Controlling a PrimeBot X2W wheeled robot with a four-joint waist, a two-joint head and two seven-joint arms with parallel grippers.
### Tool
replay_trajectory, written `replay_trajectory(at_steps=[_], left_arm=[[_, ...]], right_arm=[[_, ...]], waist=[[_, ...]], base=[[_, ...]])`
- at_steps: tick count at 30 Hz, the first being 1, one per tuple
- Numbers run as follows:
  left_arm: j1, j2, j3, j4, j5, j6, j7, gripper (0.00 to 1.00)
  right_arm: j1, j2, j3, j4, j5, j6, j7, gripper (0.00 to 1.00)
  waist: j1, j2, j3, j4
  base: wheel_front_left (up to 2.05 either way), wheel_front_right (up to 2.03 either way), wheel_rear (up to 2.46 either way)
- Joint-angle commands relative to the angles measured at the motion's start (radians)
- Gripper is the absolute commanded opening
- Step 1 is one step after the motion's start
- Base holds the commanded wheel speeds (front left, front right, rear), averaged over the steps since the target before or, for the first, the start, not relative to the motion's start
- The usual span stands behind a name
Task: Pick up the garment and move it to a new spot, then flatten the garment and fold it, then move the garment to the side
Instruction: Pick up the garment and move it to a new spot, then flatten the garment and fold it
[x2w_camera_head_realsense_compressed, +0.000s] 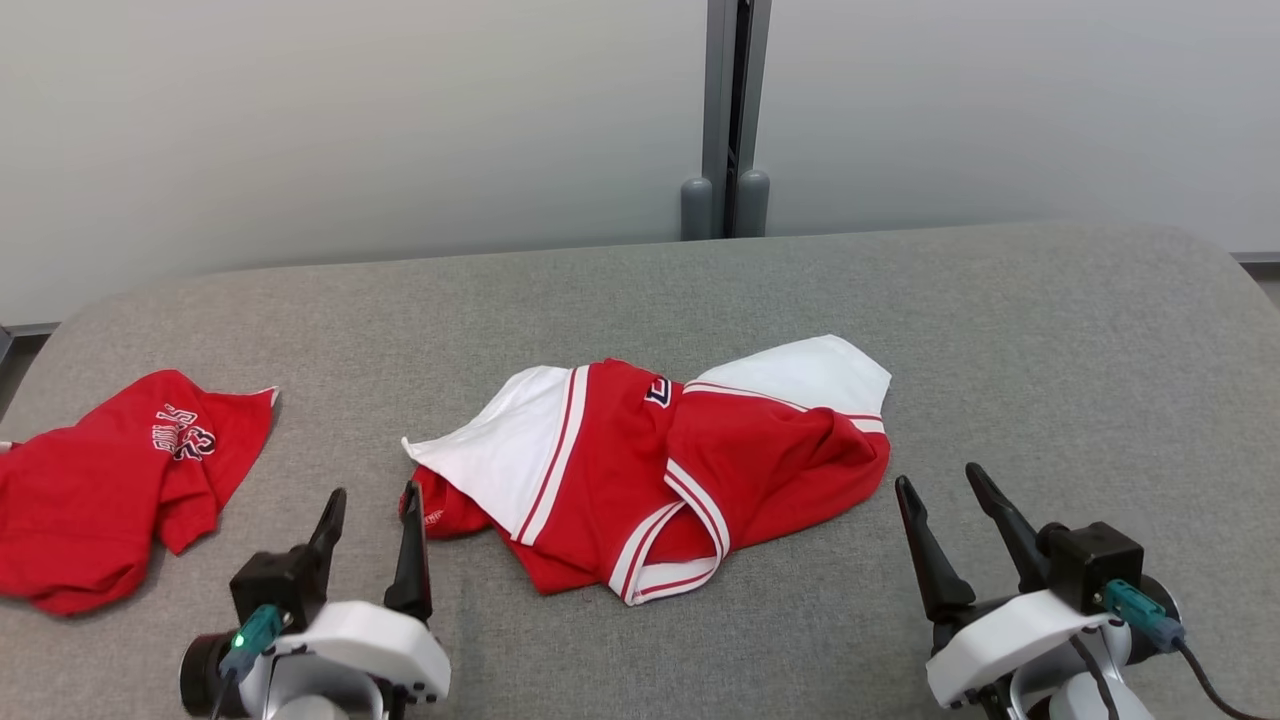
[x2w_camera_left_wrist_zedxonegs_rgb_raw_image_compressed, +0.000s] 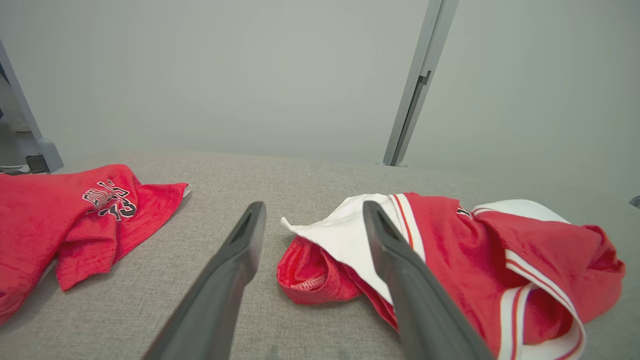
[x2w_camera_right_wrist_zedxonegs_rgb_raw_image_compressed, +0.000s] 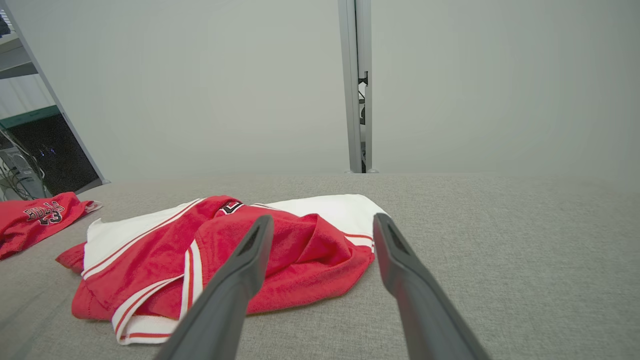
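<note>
two grippers stood open and empty in the head view: the left gripper (x2w_camera_head_realsense_compressed: 374, 492) just beside the garment (x2w_camera_head_realsense_compressed: 640, 470), the right gripper (x2w_camera_head_realsense_compressed: 938, 475) near its other side. the garment lay crumpled mid-way across the grey padded table (x2w_camera_head_realsense_compressed: 1000, 320). in the left wrist view its white corner (x2w_camera_left_wrist_zedxonegs_rgb_raw_image_compressed: 325, 230) lay between the spread fingers. in the right wrist view a bunched red fold (x2w_camera_right_wrist_zedxonegs_rgb_raw_image_compressed: 310, 245) sat ahead. it looked light, limp and slippery, so pinching a banded hem seemed best.
</note>
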Motion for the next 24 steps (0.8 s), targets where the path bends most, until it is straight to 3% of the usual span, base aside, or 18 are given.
replay_trajectory(at_steps=[1,11,18,24], left_arm=[[0.021,0.003,0.014,-0.018,0.004,-0.006,0.0,1.0],[0.128,0.003,0.076,-0.109,0.018,0.007,0.0,1.0],[0.127,0.003,0.054,-0.111,0.006,0.013,0.0,1.0],[0.119,0.004,0.022,-0.103,-0.011,0.007,0.0,1.0]], right_arm=[[0.015,-0.005,0.003,0.005,0.007,0.002,-0.005,1.0],[0.031,-0.005,0.003,0.003,0.009,0.002,-0.005,1.0],[0.022,-0.005,0.012,0.008,0.012,0.002,-0.005,1.0],[-0.004,-0.005,0.078,0.017,0.017,0.002,-0.005,1.0]], waist=[[0.0,-0.0001,-0.005,0.003],[0.0,-0.0001,-0.01,0.015],[0.0,-0.0001,0.005,0.037],[0.0,-0.0001,0.023,0.083]], base=[[0.0,0.0,0.0],[0.0,0.0,0.0],[0.0,0.0,0.0],[0.0,0.0,0.0]])
